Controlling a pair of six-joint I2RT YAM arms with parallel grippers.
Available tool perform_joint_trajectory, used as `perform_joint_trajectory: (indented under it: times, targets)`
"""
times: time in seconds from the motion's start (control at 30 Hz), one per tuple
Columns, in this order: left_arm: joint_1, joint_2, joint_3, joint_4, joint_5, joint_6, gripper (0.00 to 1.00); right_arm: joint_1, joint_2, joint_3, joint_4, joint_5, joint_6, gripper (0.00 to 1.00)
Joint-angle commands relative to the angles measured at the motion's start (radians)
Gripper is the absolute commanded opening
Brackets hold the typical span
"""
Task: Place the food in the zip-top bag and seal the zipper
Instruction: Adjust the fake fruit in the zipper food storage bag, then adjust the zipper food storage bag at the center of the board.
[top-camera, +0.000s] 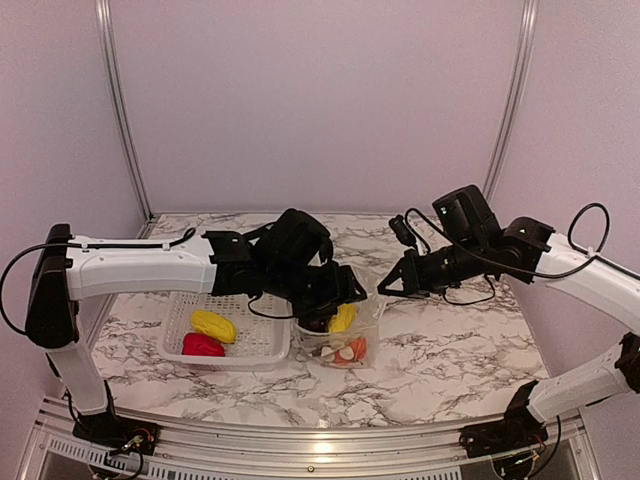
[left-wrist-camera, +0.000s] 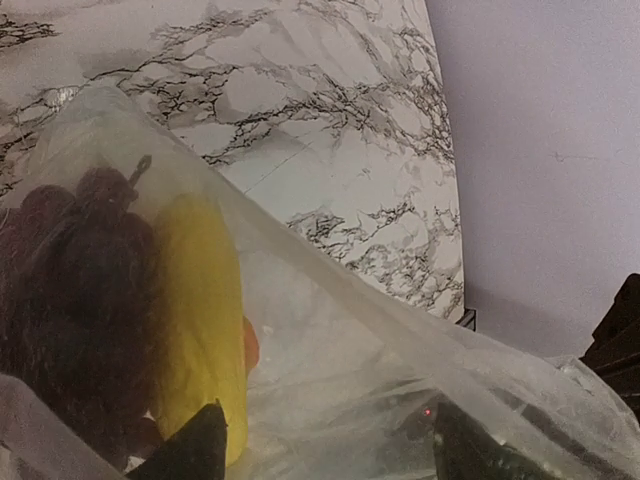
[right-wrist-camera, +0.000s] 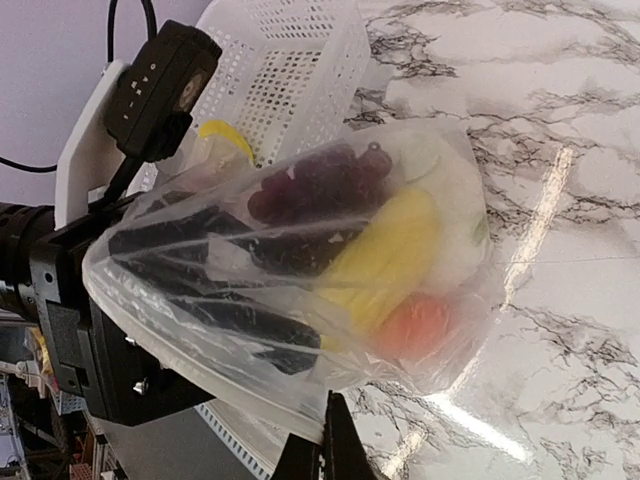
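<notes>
At the front, the overhead view shows the white basket (top-camera: 255, 335) holding a yellow piece (top-camera: 213, 325) and the red pepper (top-camera: 203, 345). Beside it, the zip-top bag (right-wrist-camera: 440, 200) holds grapes (right-wrist-camera: 320, 180), banana (right-wrist-camera: 385, 250) and orange fruit (right-wrist-camera: 415, 325). The left gripper (left-wrist-camera: 325, 430), stretched across the basket, sits inside the bag with its fingers spread. The right gripper (right-wrist-camera: 325, 455) is clenched on the bag's rim.

Left gripper (right-wrist-camera: 310, 295) dim inside the hazy zip-top bag (right-wrist-camera: 450, 190), grapes (left-wrist-camera: 70, 290) out of focus

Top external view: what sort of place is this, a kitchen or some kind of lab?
Probably a robot test booth, not a kitchen: bare wall panels on metal rails, a marble-print table, toy food in a zip-top bag.
</notes>
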Motion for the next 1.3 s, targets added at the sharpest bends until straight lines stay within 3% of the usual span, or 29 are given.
perform_joint_trajectory:
  times: [0.0,0.13,0.27,0.37,0.5,0.7,0.83,1.0,1.07,1.13,1.2,1.27]
  targets:
    - [-0.03,-0.016,-0.01,-0.022,0.063,0.111,0.72,0.007,-0.016,-0.032,0.038,-0.013,0.041,0.0]
    - [-0.056,0.027,0.016,0.028,0.041,0.184,0.69,0.01,-0.001,-0.033,0.053,-0.02,0.049,0.0]
    - [-0.057,0.053,0.038,0.065,-0.004,0.138,0.55,0.01,0.012,-0.024,0.041,-0.013,0.05,0.0]
    - [-0.069,0.103,0.148,-0.014,-0.024,0.132,0.38,0.01,0.015,-0.015,0.032,-0.002,0.046,0.0]
    - [-0.091,0.102,0.261,-0.149,-0.068,0.148,0.31,0.009,0.026,0.025,-0.001,0.032,0.032,0.0]
    - [-0.097,-0.061,0.218,-0.293,-0.057,0.113,0.48,0.006,0.071,0.099,-0.016,0.038,0.042,0.0]
    - [-0.097,-0.162,0.149,-0.311,0.003,0.202,0.56,0.006,0.113,0.151,-0.034,0.053,0.03,0.0]
    - [-0.059,-0.347,0.058,-0.361,-0.176,0.288,0.63,0.005,0.164,0.256,-0.102,0.143,0.021,0.0]
    - [-0.028,-0.435,0.013,-0.397,-0.31,0.335,0.75,0.001,0.191,0.301,-0.14,0.178,0.022,0.0]
    - [-0.007,-0.522,-0.036,-0.416,-0.438,0.399,0.95,-0.001,0.222,0.354,-0.173,0.201,0.024,0.0]
    - [0.018,-0.618,-0.112,-0.414,-0.533,0.443,0.99,-0.002,0.25,0.4,-0.202,0.238,0.015,0.0]
    - [0.08,-0.672,-0.186,-0.387,-0.489,0.499,0.99,-0.016,0.284,0.455,-0.236,0.261,-0.003,0.0]
